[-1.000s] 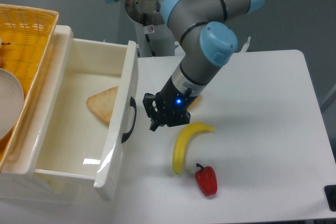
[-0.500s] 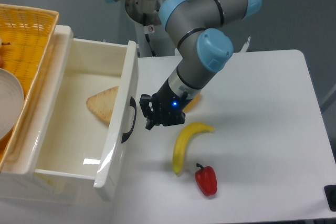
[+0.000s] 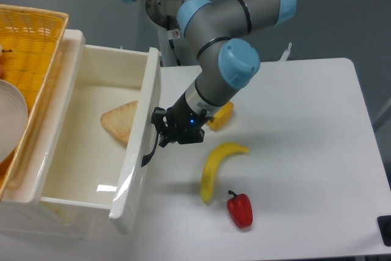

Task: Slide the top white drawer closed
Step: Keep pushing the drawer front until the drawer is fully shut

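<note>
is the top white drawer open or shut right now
Open. The top white drawer is pulled far out of the cabinet, its inside exposed with a slice of bread lying in it. The end effector sits at its black handle.

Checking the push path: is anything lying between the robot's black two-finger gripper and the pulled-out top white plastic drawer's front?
Nothing: in the fixed camera view the black gripper sits right at the top white plastic drawer, by its curved black handle, with no object between them.
</note>
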`<control>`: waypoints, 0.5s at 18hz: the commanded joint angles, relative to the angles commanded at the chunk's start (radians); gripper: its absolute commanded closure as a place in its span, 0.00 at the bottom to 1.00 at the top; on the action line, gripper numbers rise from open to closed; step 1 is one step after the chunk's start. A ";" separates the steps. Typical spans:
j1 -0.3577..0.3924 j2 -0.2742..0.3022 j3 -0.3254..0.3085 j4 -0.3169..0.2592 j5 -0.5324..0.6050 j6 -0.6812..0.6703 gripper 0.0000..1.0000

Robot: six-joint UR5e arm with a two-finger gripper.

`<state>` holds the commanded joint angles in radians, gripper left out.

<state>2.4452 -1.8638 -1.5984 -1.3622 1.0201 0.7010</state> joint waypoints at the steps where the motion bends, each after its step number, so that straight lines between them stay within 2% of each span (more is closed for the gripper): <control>1: 0.000 0.000 0.000 0.000 0.000 0.000 0.96; 9: -0.018 0.002 0.002 0.000 0.000 0.000 0.96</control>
<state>2.4268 -1.8623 -1.5969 -1.3622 1.0201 0.7010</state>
